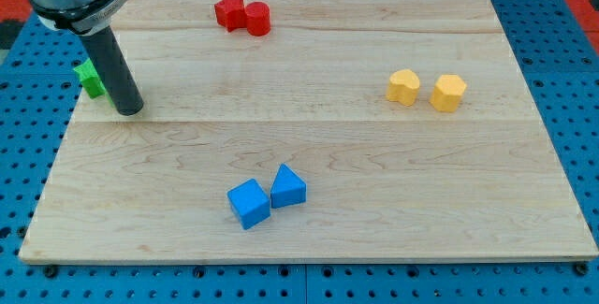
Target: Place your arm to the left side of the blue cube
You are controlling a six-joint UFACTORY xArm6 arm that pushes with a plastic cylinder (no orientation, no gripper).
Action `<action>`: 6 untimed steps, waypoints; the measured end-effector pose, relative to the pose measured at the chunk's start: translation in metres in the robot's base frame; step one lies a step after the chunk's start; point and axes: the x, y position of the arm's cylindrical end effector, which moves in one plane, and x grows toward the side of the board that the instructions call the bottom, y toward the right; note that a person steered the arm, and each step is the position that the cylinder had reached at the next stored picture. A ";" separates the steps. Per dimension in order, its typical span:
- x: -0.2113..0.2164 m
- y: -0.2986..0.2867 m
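Note:
The blue cube [248, 203] sits near the view's bottom centre of the wooden board [374, 154]. A second blue block [288, 187], wedge-like, touches it on its right. My tip [130, 110] rests on the board at the view's upper left, far to the left of and above the blue cube. A green block [91, 78] lies just left of the rod, partly hidden behind it.
A red star-shaped block [229, 11] and a red rounded block [257, 19] touch each other near the board's top edge. Two yellow blocks [403, 87] [447, 93] sit side by side at the view's right. Blue pegboard surrounds the board.

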 end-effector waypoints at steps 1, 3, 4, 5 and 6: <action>0.000 0.004; 0.064 0.026; 0.104 0.020; 0.100 0.021; 0.120 0.075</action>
